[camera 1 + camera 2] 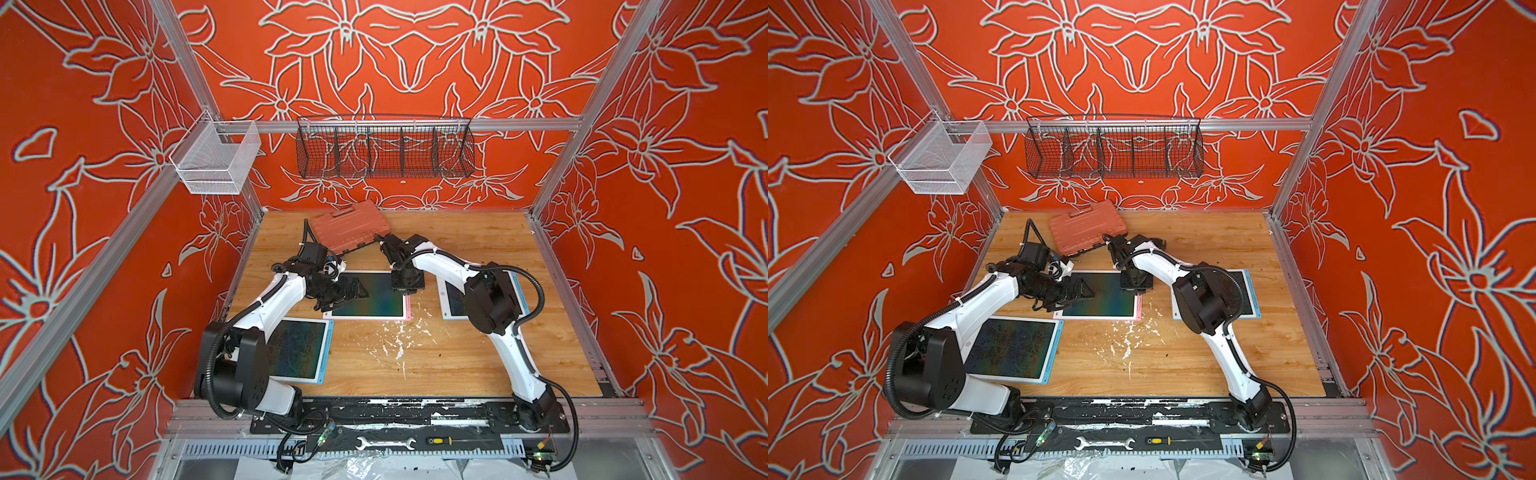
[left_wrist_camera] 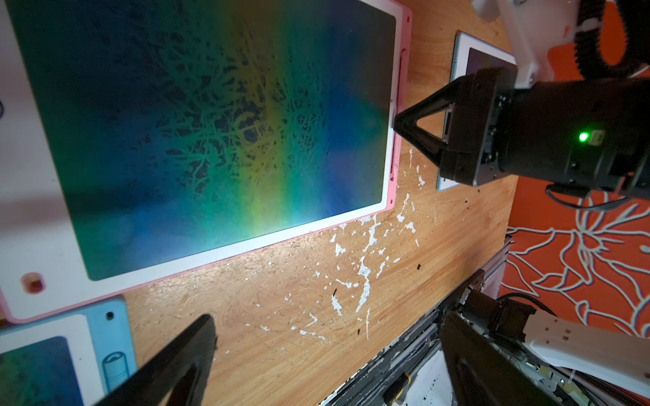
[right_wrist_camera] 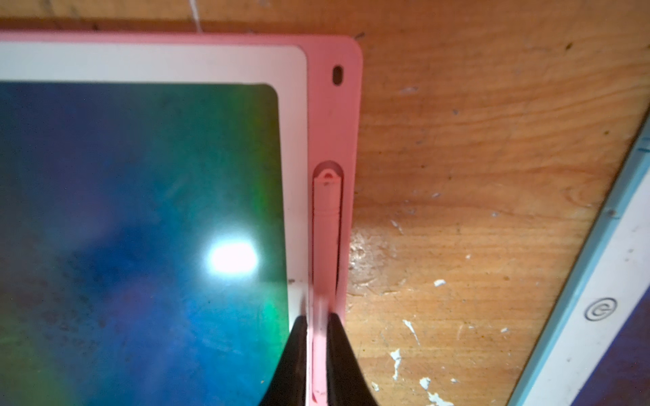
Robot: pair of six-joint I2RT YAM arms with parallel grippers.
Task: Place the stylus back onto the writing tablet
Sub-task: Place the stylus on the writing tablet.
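Note:
The pink-edged writing tablet [image 1: 374, 299] [image 1: 1104, 297] [image 3: 140, 211] [image 2: 211, 123] lies flat mid-table. The pink stylus [image 3: 327, 225] lies along the slot in the tablet's pink side rim. My right gripper [image 3: 318, 318] [image 1: 406, 291] [image 1: 1136, 289] is shut on the stylus, one black finger on each side of it, pointing down at that rim. In the left wrist view the right gripper's tip [image 2: 399, 123] touches the rim. My left gripper [image 2: 330, 321] [image 1: 353, 291] [image 1: 1081, 291] hovers open over the tablet's left part, holding nothing.
Two blue-edged tablets lie nearby: one at front left [image 1: 299, 347], one at right [image 1: 453, 299] under the right arm. A red tool case [image 1: 349, 224] sits at the back. White paint flecks [image 1: 399, 332] mark the wood. A wrench [image 1: 384, 442] and a screwdriver [image 1: 440, 440] rest on the front rail.

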